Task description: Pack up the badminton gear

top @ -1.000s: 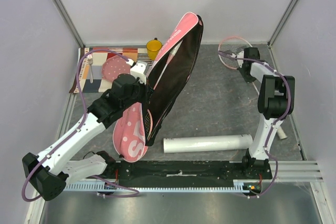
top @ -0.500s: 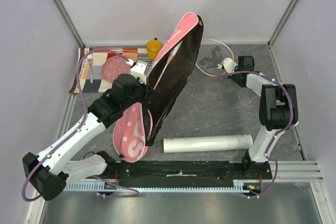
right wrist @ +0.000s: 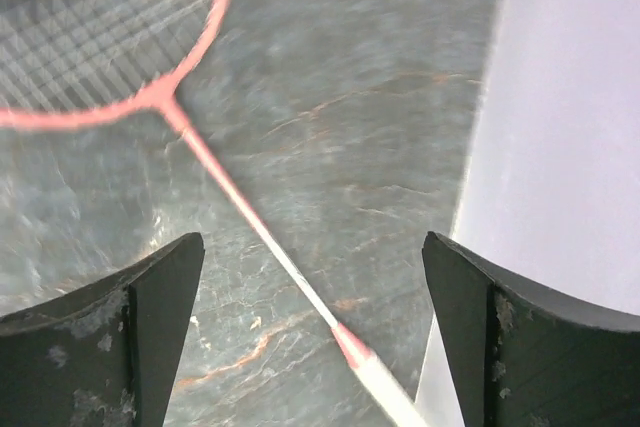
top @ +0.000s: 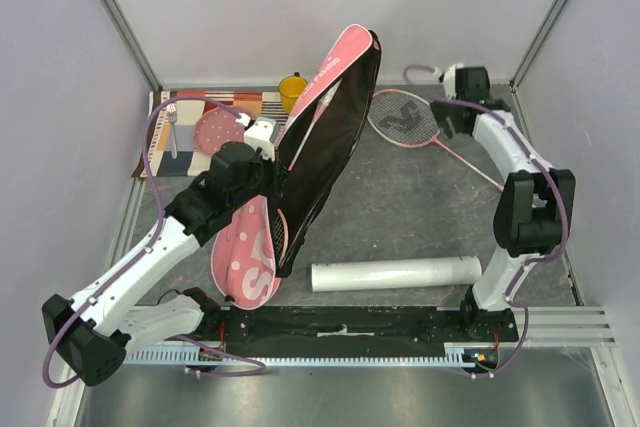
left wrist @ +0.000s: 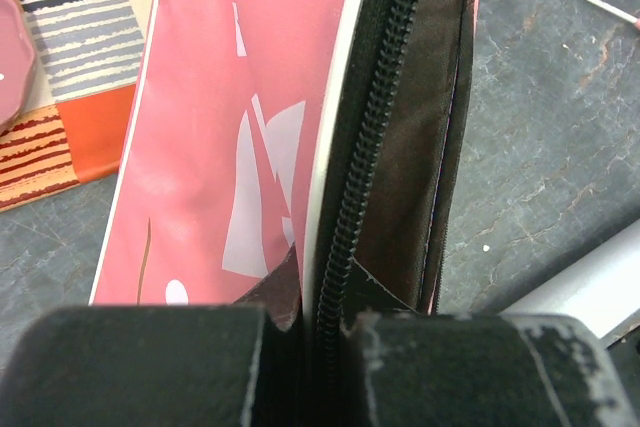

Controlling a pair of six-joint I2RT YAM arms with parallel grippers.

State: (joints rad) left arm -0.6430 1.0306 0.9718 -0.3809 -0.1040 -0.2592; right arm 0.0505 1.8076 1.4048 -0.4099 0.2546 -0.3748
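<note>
Table (top: pixel 420 217): mottled dark grey, slate-look top, enclosed by plain white walls (top: pixel 260 7) at left, far and right sides.

Placemat (top: pixel 160 162): flat at far left corner of table; patchwork of striped panels in black-and-white, orange and red-brown.

Plate (top: pixel 218 129): pink with white dots, resting on right half of placemat.

Fork (top: pixel 172 132): pale, lying on left part of placemat, beside plate, apart from it.

Mug (top: pixel 291 92): yellow, upright at far edge of table, just past placemat's far right corner, partly hidden.

Rail (top: pixel 350 322): black, along near edge of table.
</note>
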